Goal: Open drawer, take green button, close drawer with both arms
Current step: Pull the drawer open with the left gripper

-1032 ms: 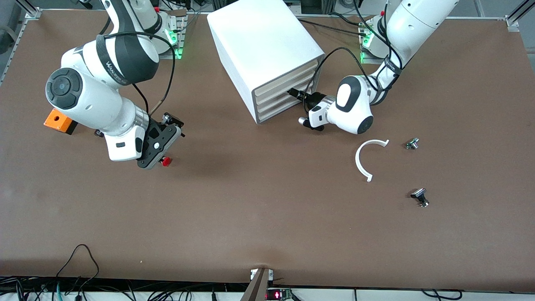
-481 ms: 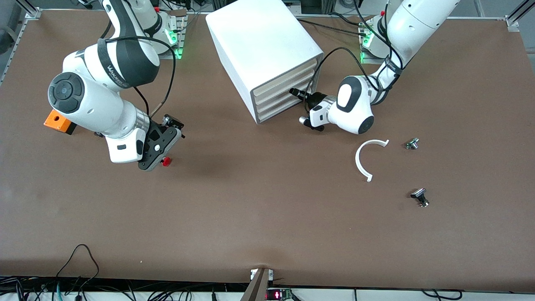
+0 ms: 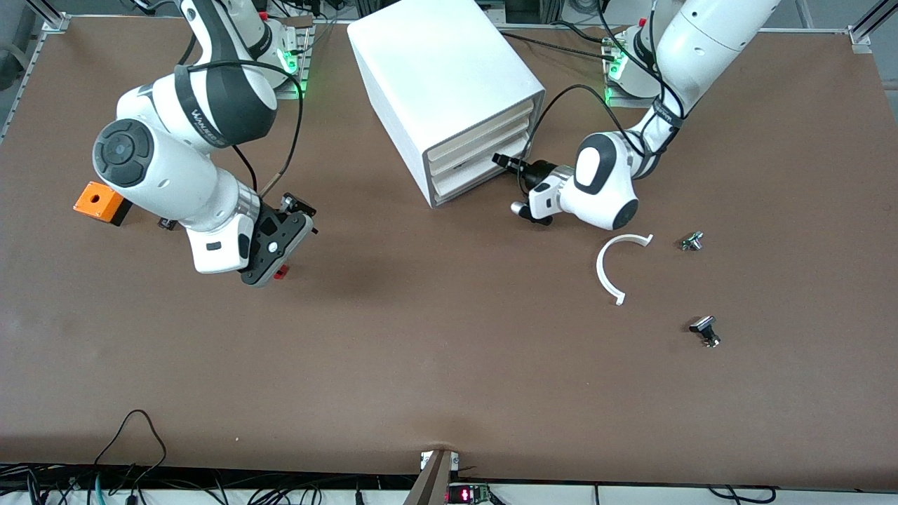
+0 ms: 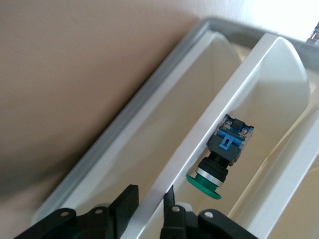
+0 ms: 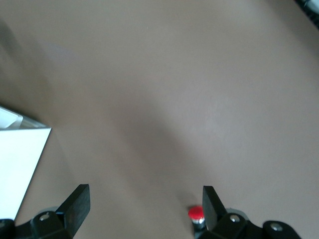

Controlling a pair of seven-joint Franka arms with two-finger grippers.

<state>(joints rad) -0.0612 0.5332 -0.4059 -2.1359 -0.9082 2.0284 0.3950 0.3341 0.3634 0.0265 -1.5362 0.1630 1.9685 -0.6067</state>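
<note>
The white cabinet [image 3: 435, 63] stands near the robots' bases. My left gripper [image 3: 502, 160] is at its lowest drawer. In the left wrist view my left gripper [image 4: 152, 191] has its jaws closed on either side of the drawer's white front wall [image 4: 239, 99]. The drawer is slightly open. The green-capped button [image 4: 219, 162] lies inside it on its side, close to that wall. My right gripper [image 3: 270, 270] hangs open over the bare table toward the right arm's end, also shown in its wrist view [image 5: 144, 204]. A red-capped button [image 5: 196, 214] sits by one of its fingers.
An orange box [image 3: 98, 202] lies near the right arm's end. A white C-shaped ring [image 3: 609, 270] and two small dark parts [image 3: 692, 241] [image 3: 705, 330] lie toward the left arm's end, nearer the front camera than the left gripper.
My left gripper has moved a little away from the cabinet, with the drawer front between its jaws. My right arm has shifted slightly toward the cabinet, partly covering the red button.
</note>
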